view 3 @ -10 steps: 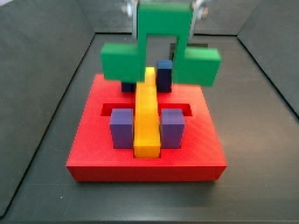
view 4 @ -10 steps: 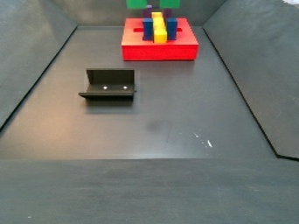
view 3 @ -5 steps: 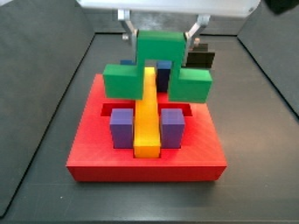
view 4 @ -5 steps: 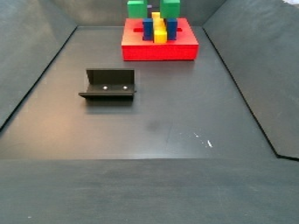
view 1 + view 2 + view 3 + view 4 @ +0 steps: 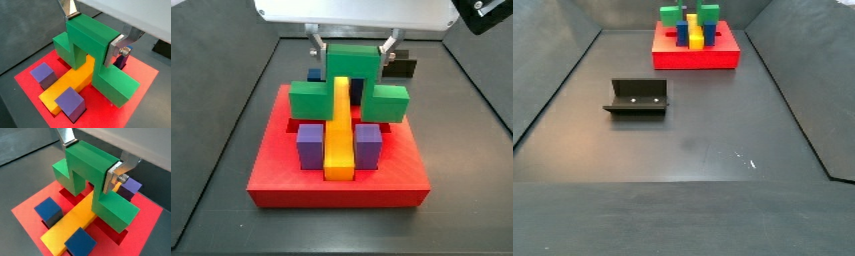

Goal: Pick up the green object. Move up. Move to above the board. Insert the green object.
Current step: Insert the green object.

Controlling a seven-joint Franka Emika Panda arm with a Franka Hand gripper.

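The green object (image 5: 352, 85) is a bridge-like piece with a raised middle and two lower cubes. It straddles the far part of the yellow bar (image 5: 338, 130) on the red board (image 5: 338, 187). Its lower cubes hang just above the board's slots on either side of the bar. My gripper (image 5: 354, 50) is shut on its raised middle from above. In both wrist views the silver fingers (image 5: 115, 47) (image 5: 113, 174) press its two sides, with the gripper (image 5: 93, 31) (image 5: 92, 157) centred over the board (image 5: 27, 81) (image 5: 25, 223). The green object also shows in a side view (image 5: 687, 14).
Two purple blocks (image 5: 310, 145) (image 5: 369, 143) flank the yellow bar's near end. Two blue blocks sit at the board's far side. The fixture (image 5: 637, 97) stands on the dark floor, left of middle. Dark walls surround the floor.
My gripper has come down with the green object. It hung above the board a second ago and now sits low over the yellow bar, its lower cubes just above the slots.
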